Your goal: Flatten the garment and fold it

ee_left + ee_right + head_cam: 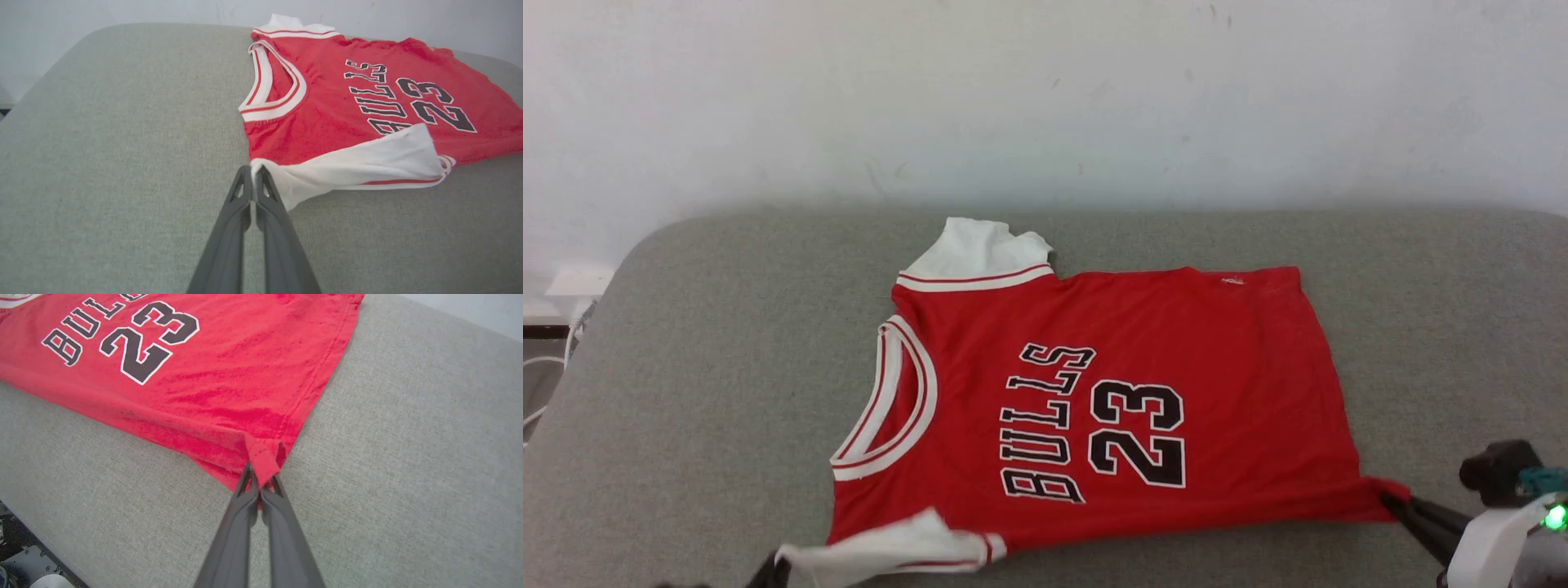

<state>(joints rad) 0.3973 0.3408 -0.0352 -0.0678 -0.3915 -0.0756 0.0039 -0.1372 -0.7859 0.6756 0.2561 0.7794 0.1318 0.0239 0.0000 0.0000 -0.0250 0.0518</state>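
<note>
Grey table point(686, 367) — left gripper point(253, 171) pinches shirt point(1135, 327) sleeve point(367, 159), right gripper point(260, 479) the hem point(263, 457); yank unevenly and you'll lose one.

Bright, even light casts only a faint shadow beneath the garment point(318, 122); the head view is slightly soft.

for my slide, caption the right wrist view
Right gripper shut on the garment at its hem corner, grey surface beneath.

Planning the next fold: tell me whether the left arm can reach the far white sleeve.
Probably not yet: the left fingers are shut on the near sleeve; nothing else blocks the far sleeve.
</note>
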